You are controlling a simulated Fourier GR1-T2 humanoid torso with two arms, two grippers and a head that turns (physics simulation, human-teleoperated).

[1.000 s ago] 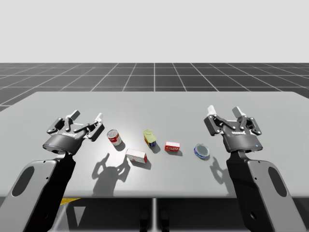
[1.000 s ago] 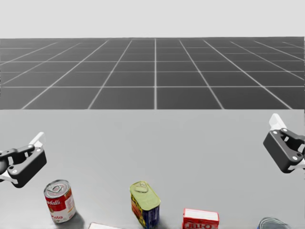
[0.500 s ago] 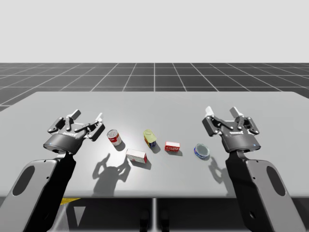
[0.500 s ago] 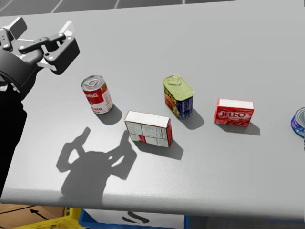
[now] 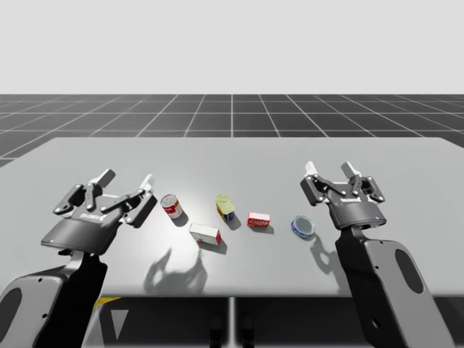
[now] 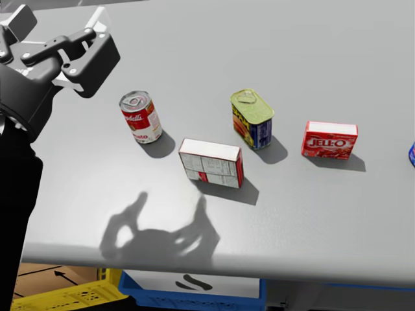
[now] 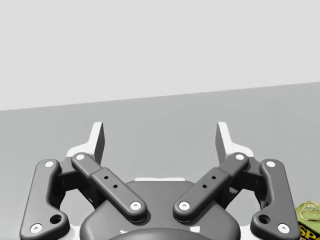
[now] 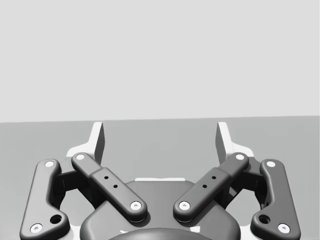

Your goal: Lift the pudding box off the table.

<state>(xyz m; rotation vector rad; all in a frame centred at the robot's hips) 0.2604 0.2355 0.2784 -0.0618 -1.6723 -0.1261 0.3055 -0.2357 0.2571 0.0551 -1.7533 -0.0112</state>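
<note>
The pudding box (image 6: 211, 163), white-faced with a red end, is lying on the desk (image 5: 232, 156) towards its front edge, just in front of a red-and-white can (image 6: 141, 116) and a yellow-topped tin (image 6: 252, 119). A red box (image 6: 329, 140) is standing nearer the right edge. My left hand (image 5: 128, 178) is hovering over the desk's left side, fingers spread, gripping nothing. My right hand (image 5: 328, 169) is hovering over the right side, equally spread.

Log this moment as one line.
stage: pre-grasp | white box: on table, untouched | left jaws: open | right jaws: open
</note>
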